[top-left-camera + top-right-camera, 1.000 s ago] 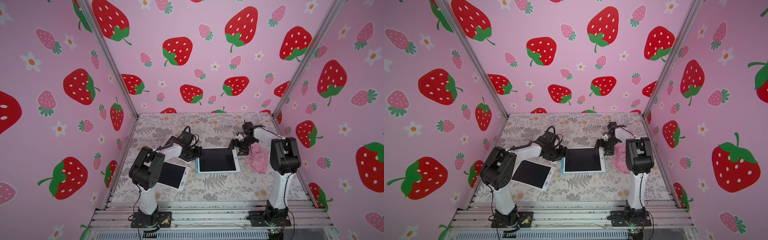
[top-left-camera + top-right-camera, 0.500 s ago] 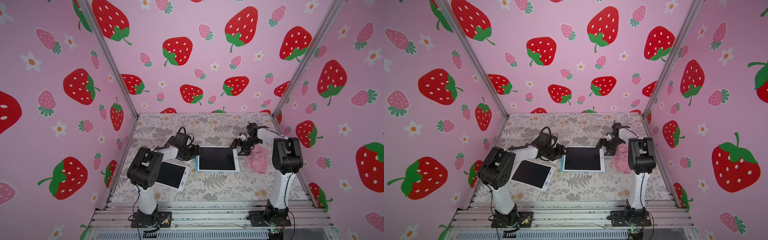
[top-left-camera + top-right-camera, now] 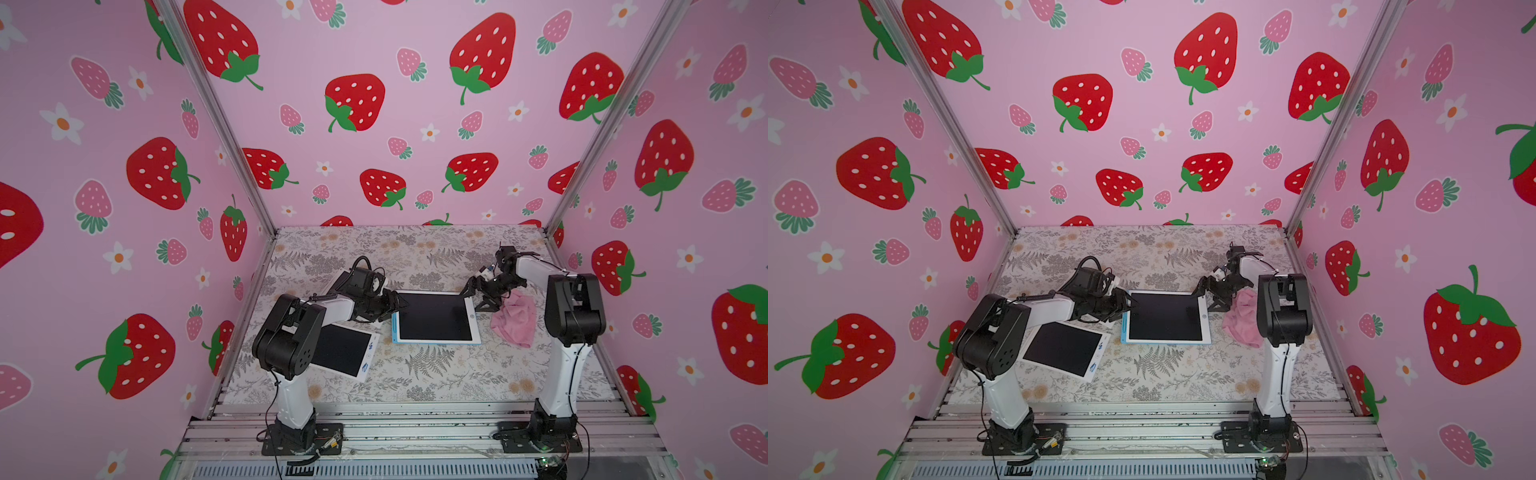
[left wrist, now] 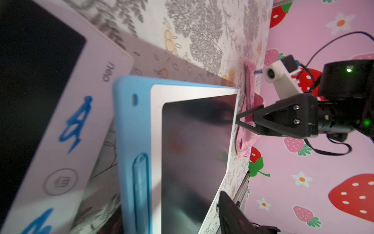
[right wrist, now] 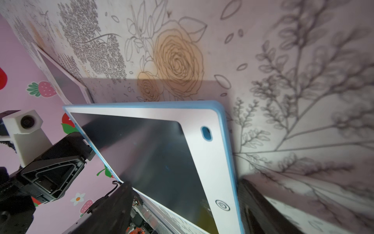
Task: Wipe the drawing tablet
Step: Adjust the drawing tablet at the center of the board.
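In both top views we see the blue-framed drawing tablet (image 3: 435,316) (image 3: 1166,316) lying flat near the middle of the flowered surface (image 3: 436,374). The left gripper (image 3: 397,303) sits at the tablet's left edge; it is closing but does not yet grip that edge. The right gripper (image 3: 478,296) is at the tablet's far right corner, its jaws spread wide and holding nothing. A pink cloth (image 3: 515,318) lies crumpled on the surface just right of the tablet, beside the right gripper. A second tablet (image 3: 345,349), white-framed, lies tilted near the left arm's base.

In the left wrist view, we look across the drawing tablet (image 4: 182,152) toward the right gripper (image 4: 240,119), which hangs open at the far edge with the cloth (image 4: 247,139) behind it. The white tablet (image 4: 50,121) carries blue scribbles on its frame.

In the right wrist view, the drawing tablet (image 5: 162,158) shows a dark screen, and the left gripper's fingers (image 5: 52,174) stand at its far edge.
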